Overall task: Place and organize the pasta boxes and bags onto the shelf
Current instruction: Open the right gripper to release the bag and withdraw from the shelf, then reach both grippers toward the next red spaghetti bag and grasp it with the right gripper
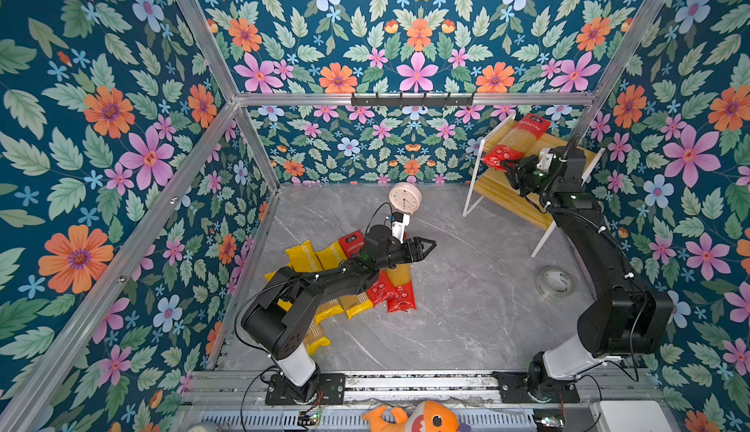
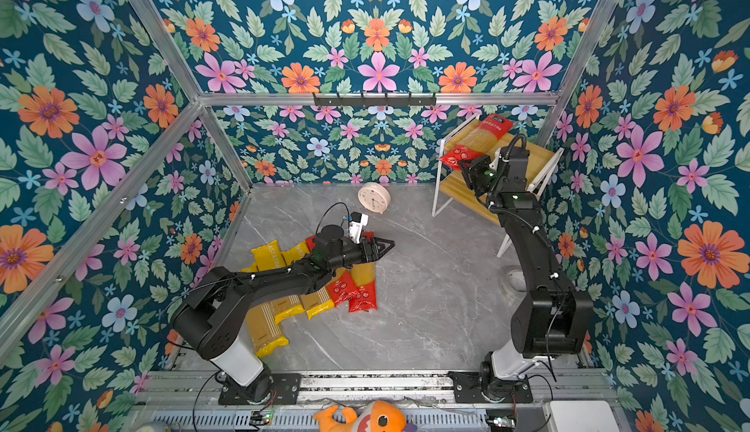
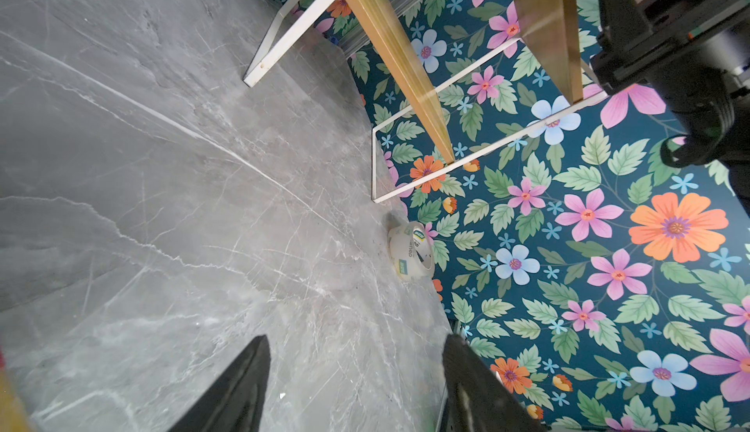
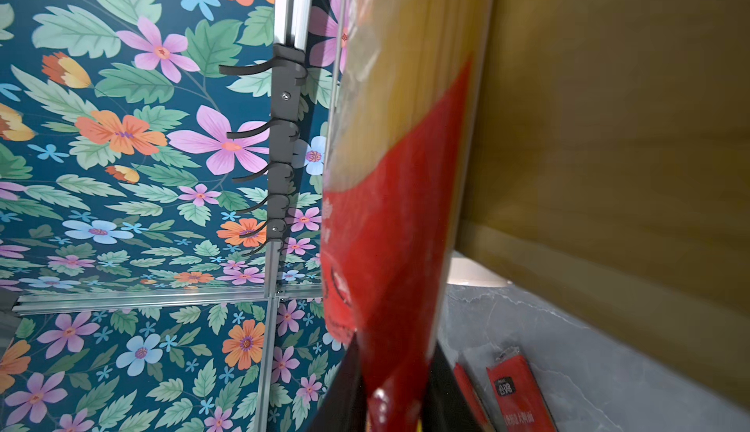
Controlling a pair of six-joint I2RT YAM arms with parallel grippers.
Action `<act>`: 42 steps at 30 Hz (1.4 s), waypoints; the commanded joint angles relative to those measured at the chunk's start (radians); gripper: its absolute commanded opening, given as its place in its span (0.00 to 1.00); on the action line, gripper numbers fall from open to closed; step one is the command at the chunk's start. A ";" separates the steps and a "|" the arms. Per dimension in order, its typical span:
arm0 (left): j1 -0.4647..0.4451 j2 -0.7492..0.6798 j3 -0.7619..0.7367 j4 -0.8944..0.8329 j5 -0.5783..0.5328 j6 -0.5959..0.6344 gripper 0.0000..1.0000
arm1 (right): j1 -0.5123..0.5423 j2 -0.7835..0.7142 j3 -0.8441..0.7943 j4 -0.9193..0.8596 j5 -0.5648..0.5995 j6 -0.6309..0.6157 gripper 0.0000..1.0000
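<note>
The red packet [image 1: 516, 137] lies slantwise on the top board of the shelf [image 1: 497, 196], at the upper right in both top views. Its near red end appears to jut past the board's edge. The right gripper [image 1: 507, 165] is clenched on that end: in the right wrist view its fingers [image 4: 345, 389] press either side of the red film. By my reading the packet is placed but not squared up. If it were let go now, the overhanging end could tip it off the board. A sideways tug might shove the light frame or snap the spaghetti. At centre left, the left gripper [image 1: 428, 244] hangs spread and empty above the surface [image 1: 466, 308], just right of the heap of yellow and red packets [image 1: 399, 298].
</note>
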 commanded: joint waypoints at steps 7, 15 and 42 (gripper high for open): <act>0.001 -0.019 -0.002 -0.017 -0.010 0.022 0.69 | -0.010 0.116 0.115 0.021 -0.005 -0.014 0.06; 0.002 -0.053 -0.002 -0.071 -0.029 0.059 0.69 | -0.014 0.123 0.114 0.023 -0.085 -0.018 0.12; 0.199 -0.215 -0.141 -0.402 -0.205 0.116 0.68 | 0.652 -0.014 -0.555 0.142 0.228 -0.152 0.53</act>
